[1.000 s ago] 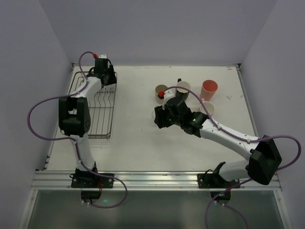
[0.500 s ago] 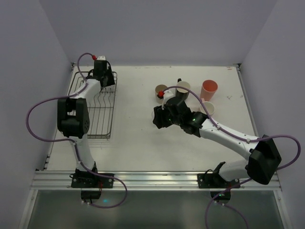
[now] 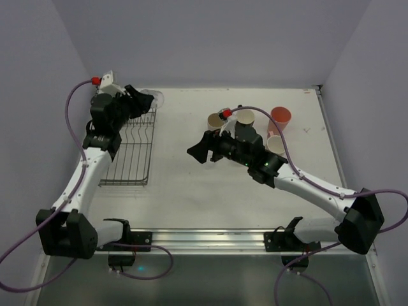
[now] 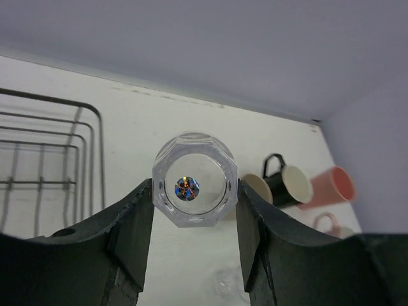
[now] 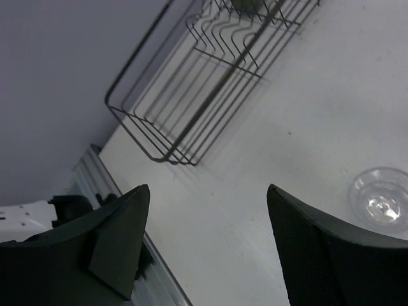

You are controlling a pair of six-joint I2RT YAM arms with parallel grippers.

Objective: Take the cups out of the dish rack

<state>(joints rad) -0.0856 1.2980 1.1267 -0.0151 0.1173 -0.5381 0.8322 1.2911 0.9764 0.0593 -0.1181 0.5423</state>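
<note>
Two grippers, two states: my left gripper (image 3: 145, 101) is clamped on a clear glass (image 4: 194, 189), held in the air by the far right corner of the dish rack (image 3: 131, 153); my right gripper (image 5: 210, 236) stands wide with nothing between its jaws, over the table (image 3: 178, 191) near a second clear glass (image 5: 380, 194); a cluster of four cups (image 3: 245, 118) stands well right of the rack.
</note>
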